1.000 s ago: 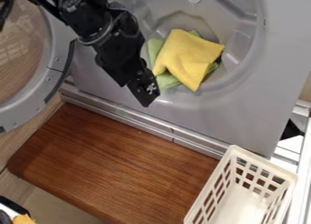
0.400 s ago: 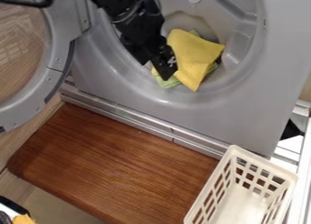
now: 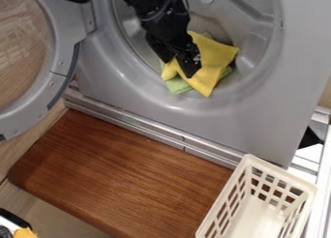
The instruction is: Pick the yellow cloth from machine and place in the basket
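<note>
The black gripper (image 3: 178,69) hangs at the mouth of the machine's drum, over the left part of the yellow cloth (image 3: 217,62). Its two fingers stand apart, and some yellow fabric shows between and below them. Whether the tips touch the cloth I cannot tell. The yellow cloth lies loosely folded on top of a green cloth (image 3: 180,86), whose edges stick out around it. At the lower right stands the white slatted basket (image 3: 259,216), with no cloth in it.
The machine's round door (image 3: 59,65) is swung out to the left. Below the grey machine front (image 3: 242,128) runs a metal ledge, then a brown wooden board (image 3: 123,171). An orange object (image 3: 24,233) shows at the bottom left corner.
From beside the drum's lower left rim, the gripper has moved right and up, over the yellow cloth. Its fingers now stand visibly apart. The basket has stayed put.
</note>
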`<state>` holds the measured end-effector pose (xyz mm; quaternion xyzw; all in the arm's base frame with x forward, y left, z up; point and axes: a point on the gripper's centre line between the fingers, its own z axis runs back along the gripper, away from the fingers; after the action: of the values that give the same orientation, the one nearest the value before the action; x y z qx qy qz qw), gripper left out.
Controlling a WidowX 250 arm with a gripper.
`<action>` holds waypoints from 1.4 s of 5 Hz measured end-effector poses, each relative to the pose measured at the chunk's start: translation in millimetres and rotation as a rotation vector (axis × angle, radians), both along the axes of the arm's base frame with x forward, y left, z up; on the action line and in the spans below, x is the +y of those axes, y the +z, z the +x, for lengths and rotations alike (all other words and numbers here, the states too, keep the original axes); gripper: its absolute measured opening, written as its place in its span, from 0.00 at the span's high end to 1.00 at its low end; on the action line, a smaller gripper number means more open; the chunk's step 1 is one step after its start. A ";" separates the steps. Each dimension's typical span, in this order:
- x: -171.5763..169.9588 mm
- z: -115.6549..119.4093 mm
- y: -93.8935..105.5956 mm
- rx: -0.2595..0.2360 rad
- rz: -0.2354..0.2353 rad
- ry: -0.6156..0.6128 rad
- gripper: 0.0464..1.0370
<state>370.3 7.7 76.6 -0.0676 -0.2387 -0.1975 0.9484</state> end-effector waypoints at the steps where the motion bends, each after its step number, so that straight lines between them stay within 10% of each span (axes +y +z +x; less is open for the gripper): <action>1: -3.7 13.2 -10.4 0.010 -0.008 -0.003 0.07; 4: -17.0 14.7 -16.4 0.003 0.004 0.000 0.86; 7: -17.0 -6.4 46.8 -0.109 -0.034 0.008 0.95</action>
<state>363.9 -9.3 123.4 -0.0717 -0.2936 -0.1929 0.9335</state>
